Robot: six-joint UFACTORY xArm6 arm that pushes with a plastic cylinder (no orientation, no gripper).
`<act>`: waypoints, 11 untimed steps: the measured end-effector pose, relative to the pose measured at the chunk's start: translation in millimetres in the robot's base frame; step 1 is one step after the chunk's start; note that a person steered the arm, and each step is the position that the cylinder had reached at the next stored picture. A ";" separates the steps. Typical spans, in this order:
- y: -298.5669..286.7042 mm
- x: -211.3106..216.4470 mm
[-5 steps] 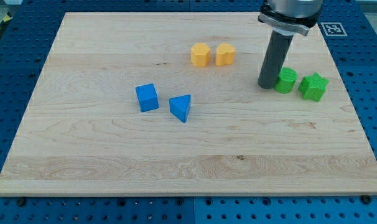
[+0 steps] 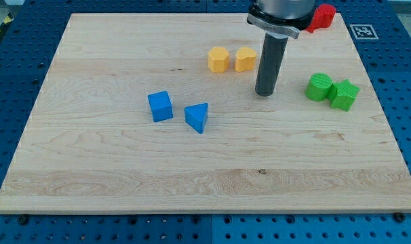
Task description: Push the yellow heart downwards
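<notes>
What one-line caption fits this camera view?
My tip rests just lower right of the yellow heart, apart from it, with the green blocks farther right.

Pale wooden board (image 2: pixel 110 169) on blue pegboard (image 2: pixel 5 102). On it: yellow hexagon block (image 2: pixel 218 59) beside yellow heart (image 2: pixel 245 59), blue cube (image 2: pixel 160 106), blue triangle block (image 2: pixel 197 117), green cylinder (image 2: pixel 319 87) against green star (image 2: pixel 344 94), red block (image 2: pixel 321 17) at top edge.

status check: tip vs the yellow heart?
My tip on the board, just right of and below the yellow heart, not touching. Heart beside yellow block, near the view's top. Nothing directly below heart.
</notes>
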State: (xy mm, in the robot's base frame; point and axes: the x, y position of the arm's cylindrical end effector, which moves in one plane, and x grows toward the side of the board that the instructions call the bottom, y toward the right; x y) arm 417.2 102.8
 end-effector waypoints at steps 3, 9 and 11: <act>1.8 -28.7; -57.7 -111.9; -32.9 -69.1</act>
State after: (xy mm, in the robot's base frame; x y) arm 348.1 69.9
